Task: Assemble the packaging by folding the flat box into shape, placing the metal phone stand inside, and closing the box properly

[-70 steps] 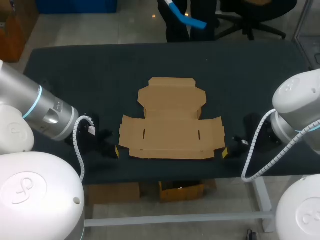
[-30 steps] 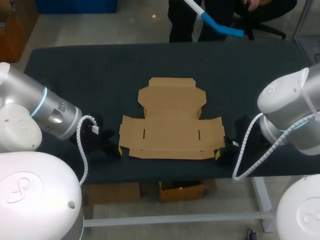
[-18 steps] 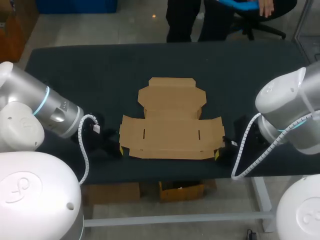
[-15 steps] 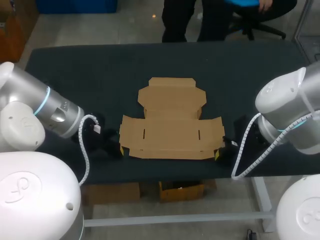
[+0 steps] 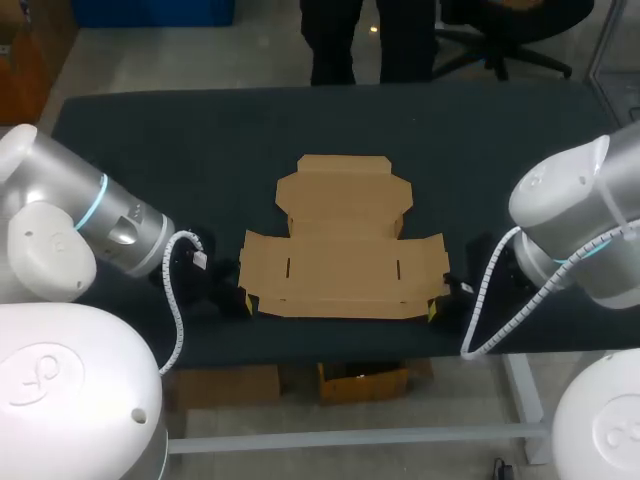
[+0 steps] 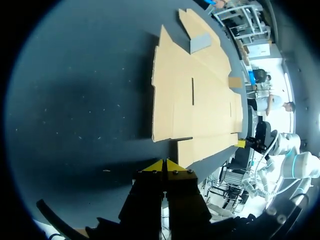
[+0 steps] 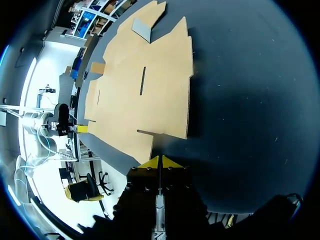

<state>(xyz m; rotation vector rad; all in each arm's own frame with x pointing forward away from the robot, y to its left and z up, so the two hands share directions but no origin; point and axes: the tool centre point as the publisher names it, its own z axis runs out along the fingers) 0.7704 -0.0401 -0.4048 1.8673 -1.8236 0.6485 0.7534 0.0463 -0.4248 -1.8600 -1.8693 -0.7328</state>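
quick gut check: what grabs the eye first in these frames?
The flat cardboard box, unfolded, lies in the middle of the dark table, tan against black. Next come the two yellow tips low at its near edge: the left end effector by the near-left corner and the right end effector by the near-right corner, both with fingertips together and holding nothing.
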